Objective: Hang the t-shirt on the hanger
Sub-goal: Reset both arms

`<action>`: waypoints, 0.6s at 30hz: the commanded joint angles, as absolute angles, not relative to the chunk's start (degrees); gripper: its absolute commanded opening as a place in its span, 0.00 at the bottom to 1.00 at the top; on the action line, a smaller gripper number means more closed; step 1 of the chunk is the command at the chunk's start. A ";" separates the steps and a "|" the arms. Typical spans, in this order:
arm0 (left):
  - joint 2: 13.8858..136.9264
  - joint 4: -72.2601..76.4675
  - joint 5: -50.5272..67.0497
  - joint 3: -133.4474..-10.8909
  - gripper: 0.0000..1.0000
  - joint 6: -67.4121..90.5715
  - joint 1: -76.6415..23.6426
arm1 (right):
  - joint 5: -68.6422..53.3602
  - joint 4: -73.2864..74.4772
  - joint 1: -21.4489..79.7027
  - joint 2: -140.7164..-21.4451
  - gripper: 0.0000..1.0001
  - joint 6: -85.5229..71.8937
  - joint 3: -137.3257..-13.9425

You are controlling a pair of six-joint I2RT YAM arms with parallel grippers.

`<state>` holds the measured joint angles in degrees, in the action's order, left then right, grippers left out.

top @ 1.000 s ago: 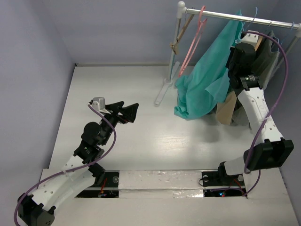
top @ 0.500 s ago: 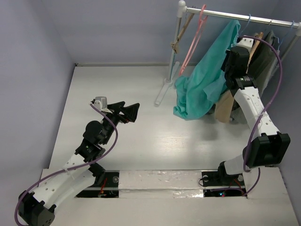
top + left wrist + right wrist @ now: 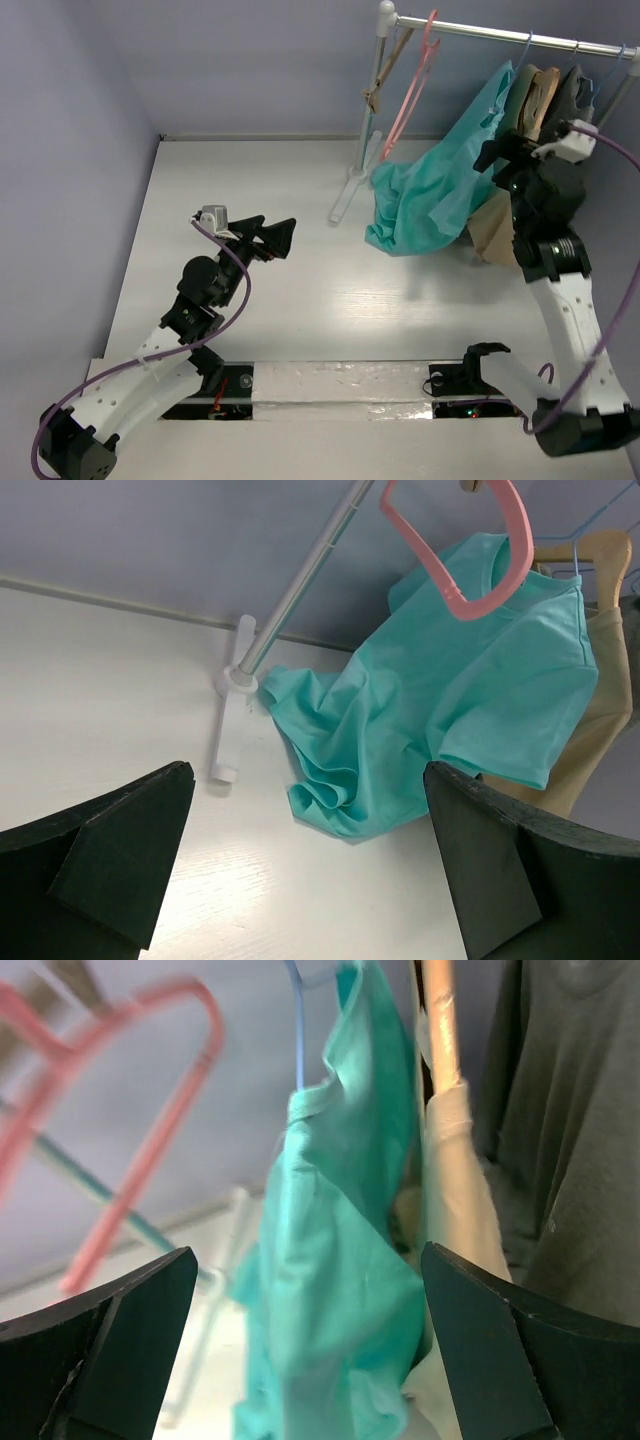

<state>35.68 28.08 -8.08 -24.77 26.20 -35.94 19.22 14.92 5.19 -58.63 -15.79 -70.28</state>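
The teal t-shirt [image 3: 440,170] hangs bunched from the thin light-blue hanger [image 3: 527,42] on the rail, and its lower end lies crumpled on the table. In the right wrist view the hanger wire [image 3: 298,1030] runs down into the shirt's neck [image 3: 340,1260]. My right gripper [image 3: 503,150] is open just right of the shirt, its jaws wide with nothing between them [image 3: 310,1360]. My left gripper [image 3: 275,235] is open over the table's middle left, well short of the shirt [image 3: 450,690], with nothing held [image 3: 310,870].
A pink hanger [image 3: 415,80] and a brown wooden hanger [image 3: 378,95] hang at the rail's left end. A tan garment [image 3: 495,235] and a dark garment [image 3: 580,85] hang right of the shirt. The rack's pole and foot [image 3: 230,730] stand at the back.
My right gripper has opened and drawn back, away from the rail. The t-shirt stays hanging. The left arm has not moved.
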 commanded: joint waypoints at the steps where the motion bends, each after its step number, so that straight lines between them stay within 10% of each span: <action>1: 35.77 31.47 -9.40 -24.43 0.99 26.36 -36.21 | 13.55 13.36 4.83 -49.43 1.00 -21.00 -65.59; 18: 31.12 22.95 -4.48 -32.87 0.99 32.52 -36.21 | -38.32 11.42 4.83 -14.36 1.00 -27.69 -49.74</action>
<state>33.65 23.57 -5.34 -28.88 31.86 -35.94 -28.86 14.72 5.19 -20.53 -27.00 -48.23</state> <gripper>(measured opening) 0.990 0.995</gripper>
